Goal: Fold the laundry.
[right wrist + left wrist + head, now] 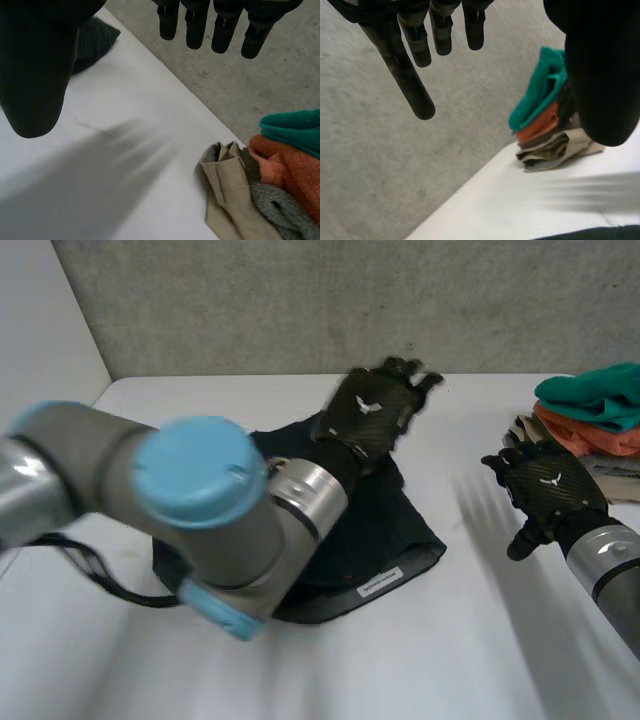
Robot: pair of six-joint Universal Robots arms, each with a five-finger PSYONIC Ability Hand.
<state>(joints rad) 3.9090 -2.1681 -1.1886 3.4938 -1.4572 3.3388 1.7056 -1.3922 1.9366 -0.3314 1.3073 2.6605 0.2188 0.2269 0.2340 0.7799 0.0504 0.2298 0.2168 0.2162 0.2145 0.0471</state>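
Observation:
A dark navy garment (405, 530) lies crumpled in the middle of the white table (480, 660), a white label at its near edge. My left hand (375, 405) hovers over the garment's far edge with straight fingers (417, 47) and nothing between them and the thumb. A strip of the dark cloth (600, 233) lies below its palm. My right hand (548, 490) is raised over bare table to the right of the garment, open and empty, its fingers (215, 25) spread. A corner of the garment (95, 40) lies beside its thumb.
A stack of folded laundry (595, 415) sits at the table's far right: teal on top, orange under it, beige and grey below. The stack (280, 170) lies just beyond my right hand. A grey wall (350, 300) backs the table.

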